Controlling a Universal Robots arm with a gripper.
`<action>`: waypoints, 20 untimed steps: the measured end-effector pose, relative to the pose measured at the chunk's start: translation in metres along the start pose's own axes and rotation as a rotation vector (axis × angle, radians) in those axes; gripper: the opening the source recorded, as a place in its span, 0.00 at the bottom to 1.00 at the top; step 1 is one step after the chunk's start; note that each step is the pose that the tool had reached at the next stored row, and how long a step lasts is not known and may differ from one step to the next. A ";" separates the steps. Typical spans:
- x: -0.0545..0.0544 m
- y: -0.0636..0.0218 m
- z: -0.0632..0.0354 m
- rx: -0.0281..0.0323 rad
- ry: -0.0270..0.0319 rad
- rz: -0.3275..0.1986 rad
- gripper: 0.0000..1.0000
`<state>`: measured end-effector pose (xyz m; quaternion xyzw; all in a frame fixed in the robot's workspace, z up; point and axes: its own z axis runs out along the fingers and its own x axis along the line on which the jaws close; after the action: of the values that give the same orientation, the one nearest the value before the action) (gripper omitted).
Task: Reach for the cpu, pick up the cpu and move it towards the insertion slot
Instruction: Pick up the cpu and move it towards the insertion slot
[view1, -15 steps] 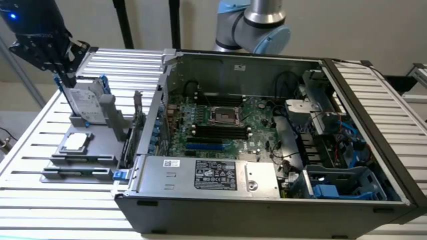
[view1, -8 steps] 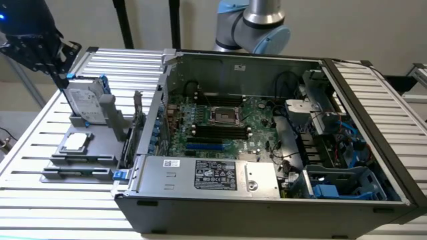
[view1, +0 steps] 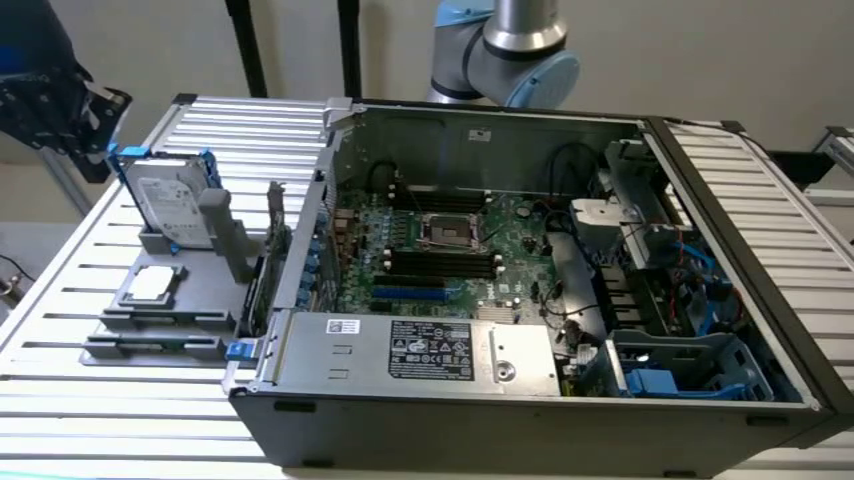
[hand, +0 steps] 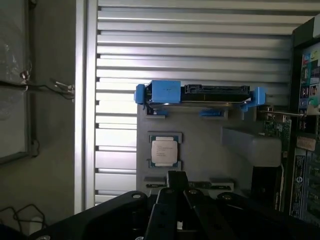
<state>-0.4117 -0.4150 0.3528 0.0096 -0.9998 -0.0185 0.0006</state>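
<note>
Wrist view: black two-finger gripper (hand: 176, 177), jaws shut together, holding nothing, hanging apart from the small flat square silver-topped cpu (hand: 164, 150). The cpu lies flat in a recess of the grey plastic fixture tray (hand: 200, 150). An upright silver hard drive in a blue-edged frame (hand: 200, 94) stands near it on the same tray.

Exterior view: the square silver-framed insertion slot (view1: 450, 232) sits inside the open grey computer case (view1: 400, 420), well apart from the cpu.

Risks, as judged:
- Shut jaws coming down would press on the chip top rather than straddle it.
- A thin chip in a recess gives little edge to grip, so it could slip or tilt.
- The hard drive stands close enough to be clipped.
</note>
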 end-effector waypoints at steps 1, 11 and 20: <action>0.002 -0.0007 0.0003 0.0004 0.0001 0.000 0.11; 0.008 -0.0028 0.0019 0.0045 0.0004 -0.002 0.12; 0.008 -0.0028 0.0019 0.0044 0.0004 -0.002 0.47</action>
<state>-0.4194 -0.4179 0.3508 0.0106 -0.9998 -0.0163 0.0007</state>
